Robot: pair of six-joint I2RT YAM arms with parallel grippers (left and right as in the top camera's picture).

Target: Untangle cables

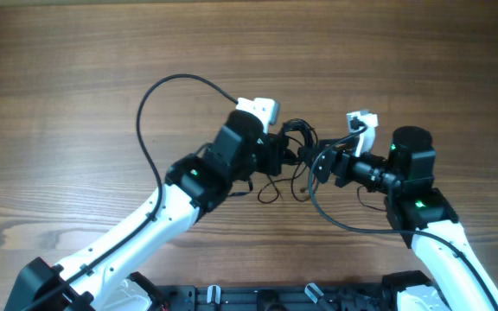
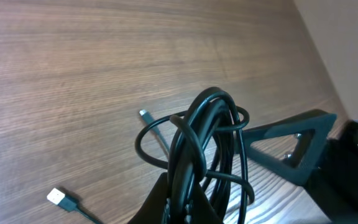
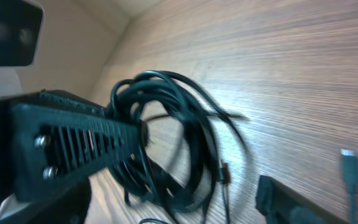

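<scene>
Cables (image 1: 294, 149) are in one dark bunch near the middle of the desk (image 1: 76, 69) in the top view, with the loops all mixed up.

From the left wrist, the left fingers (image 2: 157, 202) are clenched on the bunch. A plug end (image 2: 58, 198) lies loose on the wood.

From the right wrist, the right fingers (image 3: 73, 146) are spread wide apart and squeeze nothing. The bunch is right beside one of them.

I think nearly all the untangling is left to do.

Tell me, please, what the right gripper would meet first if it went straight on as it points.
Probably the cable bundle, lying between its open fingers; the left gripper holding it sits just beyond.
</scene>
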